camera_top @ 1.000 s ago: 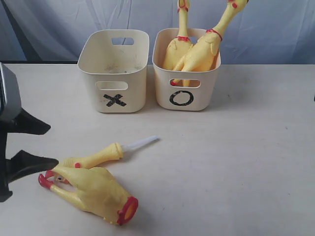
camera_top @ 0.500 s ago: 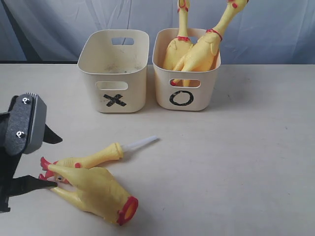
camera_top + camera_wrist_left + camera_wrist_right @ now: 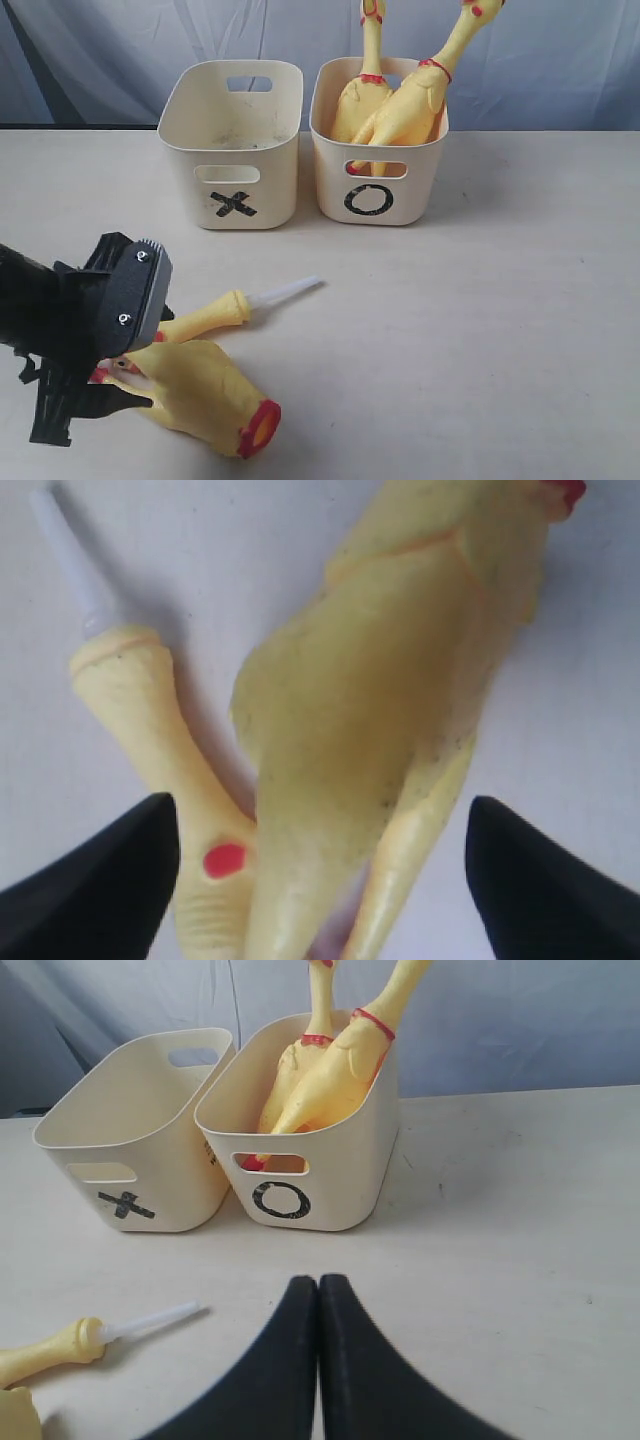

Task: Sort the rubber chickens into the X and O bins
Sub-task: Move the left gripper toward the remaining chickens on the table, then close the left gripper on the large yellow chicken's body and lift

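**Left claw spread wide over two chickens; right claw closed and empty**

Your left claw (image 3: 318, 830) stands spread wide at the lower left of the exterior view, low over the bench (image 3: 480, 320), and it grips nothing. Between its two black fingers (image 3: 95, 890) lie the leg end of one chicken and the head end of another. One is the headless chicken (image 3: 200, 395), a fat yellow body with a red-rimmed neck opening that points toward the bottom edge of the exterior view. The other is the thin chicken (image 3: 205, 317), which lies just behind it, and the two touch near the headless one's feet and the thin one's head. In the left wrist view one finger sits just beside the thin chicken; you cannot tell whether it touches. The other finger stands clear of the headless chicken's leg.

The thin chicken's white tube (image 3: 285, 291) points up and to the right, toward the middle of the bench.

Your right claw (image 3: 318, 1290) is closed, finger against finger, with nothing between them. It does not show in the exterior view.

At the upper middle of the exterior view the X bin (image 3: 270, 190) stands on the left with no chicken showing in it. The O bin (image 3: 400, 200) stands just beside it on the right. Two long-necked chickens (image 3: 410, 105) lean in the O bin with their necks rising above its rim.
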You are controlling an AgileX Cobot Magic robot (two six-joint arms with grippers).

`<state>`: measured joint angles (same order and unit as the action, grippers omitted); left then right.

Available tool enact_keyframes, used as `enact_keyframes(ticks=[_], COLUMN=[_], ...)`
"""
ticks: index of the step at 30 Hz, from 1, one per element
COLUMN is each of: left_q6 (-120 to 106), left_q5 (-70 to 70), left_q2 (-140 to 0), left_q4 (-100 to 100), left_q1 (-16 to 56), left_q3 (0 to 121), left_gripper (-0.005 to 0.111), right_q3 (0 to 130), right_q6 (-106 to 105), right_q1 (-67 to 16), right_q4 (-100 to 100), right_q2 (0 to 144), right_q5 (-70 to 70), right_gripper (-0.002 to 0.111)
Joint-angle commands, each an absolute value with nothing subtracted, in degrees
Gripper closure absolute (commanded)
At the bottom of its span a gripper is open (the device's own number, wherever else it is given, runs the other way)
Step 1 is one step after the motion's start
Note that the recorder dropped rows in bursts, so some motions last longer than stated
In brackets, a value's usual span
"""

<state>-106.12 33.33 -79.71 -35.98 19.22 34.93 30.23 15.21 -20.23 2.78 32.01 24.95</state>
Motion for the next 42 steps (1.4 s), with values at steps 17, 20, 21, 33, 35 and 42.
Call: enact_keyframes(ticks=[17,20,21,33,35,42], left_q6=[-106.0,-106.0,-106.0,-105.2,-105.2,-88.9], left_q5=[31.1,32.1,32.5,37.7,37.7,26.3], left_q2=[-85.3,-85.3,-85.3,-82.2,-80.8,-75.9], left_q4=[-37.8,-37.8,-37.8,-45.4,-46.5,-54.9], left_q1=[21.3,21.3,21.3,21.3,21.3,21.3], left_q3=[35.1,35.1,35.1,35.5,35.9,39.3], left_gripper=[0.084,0.096,0.1,0.107,0.107,0.107], right_q3=[30.0,30.0,30.0,30.0,30.0,30.0], right_q6=[14.9,14.9,14.9,14.9,14.9,14.9], right_q1=[-20.2,-20.2,-20.2,-20.2,-20.2,-20.2], right_q4=[2.8,2.8,2.8,2.8,2.8,2.7], right_q2=[31.6,31.6,31.6,31.6,31.6,31.6], right_q5=[25.1,25.1,25.1,25.1,25.1,25.2], right_gripper=[0.108,0.108,0.108,0.108,0.108,0.108])
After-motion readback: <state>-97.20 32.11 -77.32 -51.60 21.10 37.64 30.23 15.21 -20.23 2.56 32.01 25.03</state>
